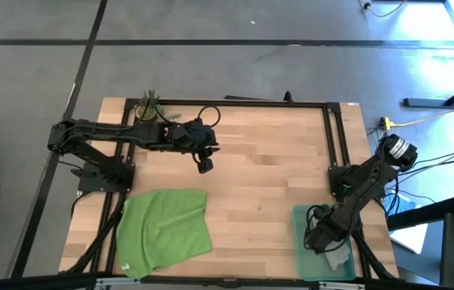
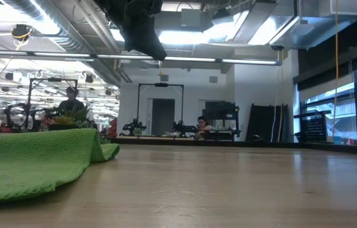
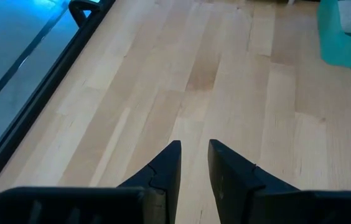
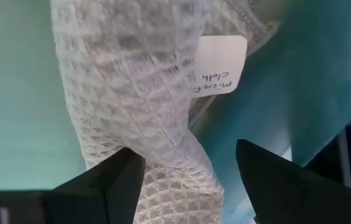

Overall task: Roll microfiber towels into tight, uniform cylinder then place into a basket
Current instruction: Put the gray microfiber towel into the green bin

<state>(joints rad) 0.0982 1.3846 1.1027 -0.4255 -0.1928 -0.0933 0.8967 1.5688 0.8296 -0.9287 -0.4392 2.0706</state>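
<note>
The bright green towel (image 1: pixel 163 229) (image 2: pixel 26 161) lies spread flat on the table near the left front, one edge rumpled. The light grey towel (image 4: pixel 132 81) (image 1: pixel 338 259), bunched into a rough roll with its white tag (image 4: pixel 220 65) showing, lies in the teal basket (image 1: pixel 303 258) (image 4: pixel 14 93) at the near right. My right gripper (image 4: pixel 188 149) (image 1: pixel 323 242) hangs open just over the basket, pointing steeply down, its fingers astride the grey towel's end. My left gripper (image 3: pixel 194 162) (image 1: pixel 204 165) hovers above bare wood at the far left, slightly open, holding nothing. My right gripper's fingers stand wide apart over the grey towel's end (image 4: pixel 163 180). One fingertip (image 4: pixel 129 165) overlaps the cloth in the wrist view, and I cannot tell whether it touches. The other fingertip (image 4: pixel 250 155) stands clear of the cloth, over the basket's floor. The towel rests in the basket.
A black metal frame (image 1: pixel 332 137) borders the table. A small green plant (image 1: pixel 148 107) sits at the far left corner. Bare wood (image 1: pixel 267 177) lies between the arms. The low view shows people far off in the room behind.
</note>
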